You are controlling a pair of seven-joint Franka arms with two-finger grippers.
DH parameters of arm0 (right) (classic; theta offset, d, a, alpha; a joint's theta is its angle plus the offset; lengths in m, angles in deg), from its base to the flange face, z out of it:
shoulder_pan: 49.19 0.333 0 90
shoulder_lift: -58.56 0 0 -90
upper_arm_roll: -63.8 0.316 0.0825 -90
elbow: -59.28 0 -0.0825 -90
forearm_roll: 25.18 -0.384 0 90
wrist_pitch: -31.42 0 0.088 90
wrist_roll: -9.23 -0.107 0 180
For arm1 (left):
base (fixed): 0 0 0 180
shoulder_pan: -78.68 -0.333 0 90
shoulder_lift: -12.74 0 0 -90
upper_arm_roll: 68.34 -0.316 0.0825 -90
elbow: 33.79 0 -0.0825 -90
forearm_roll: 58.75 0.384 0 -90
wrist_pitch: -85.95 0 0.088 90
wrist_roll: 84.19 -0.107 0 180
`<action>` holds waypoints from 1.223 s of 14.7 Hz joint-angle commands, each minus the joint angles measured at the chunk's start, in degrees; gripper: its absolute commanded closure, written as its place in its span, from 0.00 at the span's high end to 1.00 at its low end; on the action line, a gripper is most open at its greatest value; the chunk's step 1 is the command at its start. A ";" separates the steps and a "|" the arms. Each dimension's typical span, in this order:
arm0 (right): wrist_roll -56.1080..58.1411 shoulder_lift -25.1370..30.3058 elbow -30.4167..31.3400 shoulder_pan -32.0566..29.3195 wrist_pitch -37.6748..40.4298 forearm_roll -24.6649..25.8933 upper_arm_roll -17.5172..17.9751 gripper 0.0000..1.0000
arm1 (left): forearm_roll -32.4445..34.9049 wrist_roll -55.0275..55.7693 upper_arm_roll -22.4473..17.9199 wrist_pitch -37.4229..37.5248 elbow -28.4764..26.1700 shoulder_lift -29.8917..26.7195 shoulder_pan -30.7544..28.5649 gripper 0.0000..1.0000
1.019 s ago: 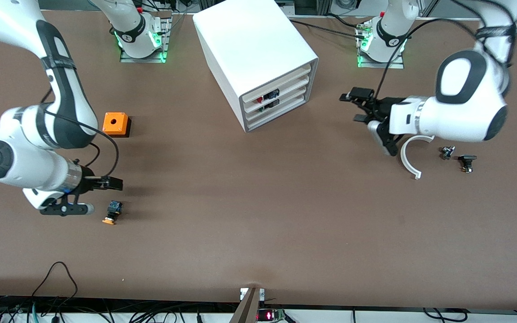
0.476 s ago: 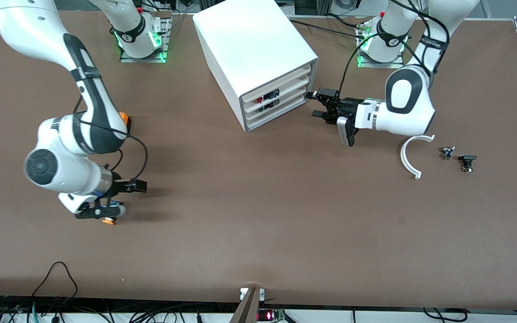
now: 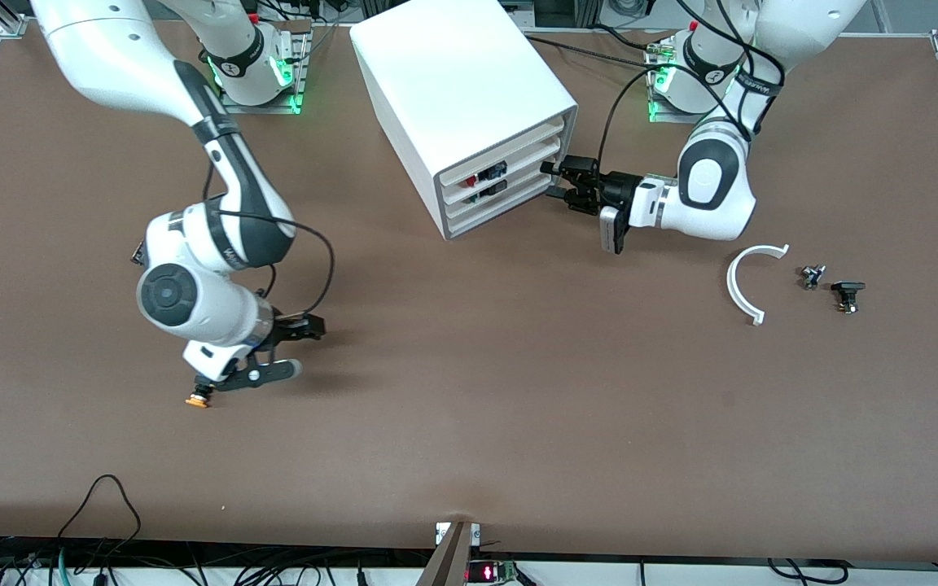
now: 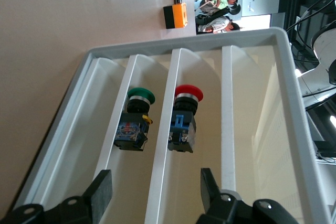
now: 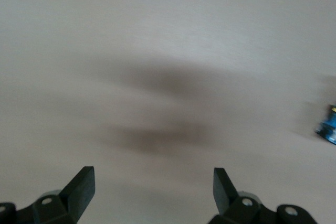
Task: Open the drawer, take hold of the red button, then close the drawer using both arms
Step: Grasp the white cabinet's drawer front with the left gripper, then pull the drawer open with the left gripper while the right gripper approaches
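Observation:
The white cabinet (image 3: 453, 81) stands at the back middle of the table, with its stacked drawers pushed in. The red-capped button (image 4: 185, 116) lies in the second drawer (image 4: 156, 182) from the top. It shows small in the front view (image 3: 492, 172). A green-capped button (image 4: 136, 119) lies in the drawer below. My left gripper (image 3: 554, 181) is open and empty right at the drawer fronts. In the left wrist view (image 4: 156, 198) its jaws straddle the red button's drawer edge. My right gripper (image 3: 302, 350) is open and empty over bare table, also in the right wrist view (image 5: 152, 187).
An orange-capped button (image 3: 196, 399) lies beside the right arm's wrist. An orange box with a hole (image 4: 176, 16) stands toward the right arm's end. A white curved piece (image 3: 750, 281) and two small dark parts (image 3: 846, 293) lie toward the left arm's end.
My left gripper has moved in to the cabinet's drawer fronts. My right arm has swung toward the table's middle, past the orange-capped button, and now hides the orange box in the front view.

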 commanded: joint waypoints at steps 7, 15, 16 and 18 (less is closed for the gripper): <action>-11.37 -3.83 -4.21 7.40 -4.88 0.68 -0.34 1.00 | -5.49 -9.14 4.83 -0.57 -2.13 5.15 0.17 0.46; -40.80 -7.52 -12.11 13.74 -5.07 4.19 -0.61 1.00 | -3.66 -6.68 4.04 -0.48 0.32 5.24 -1.93 0.00; -44.76 -7.79 -12.90 14.09 -4.37 4.28 -0.61 1.00 | -1.30 -4.93 4.04 -0.48 1.20 5.15 -2.81 0.00; -51.62 -8.66 -15.18 15.23 -2.97 4.37 -1.30 1.00 | 3.89 0.77 4.04 -0.48 4.45 5.24 -4.83 0.00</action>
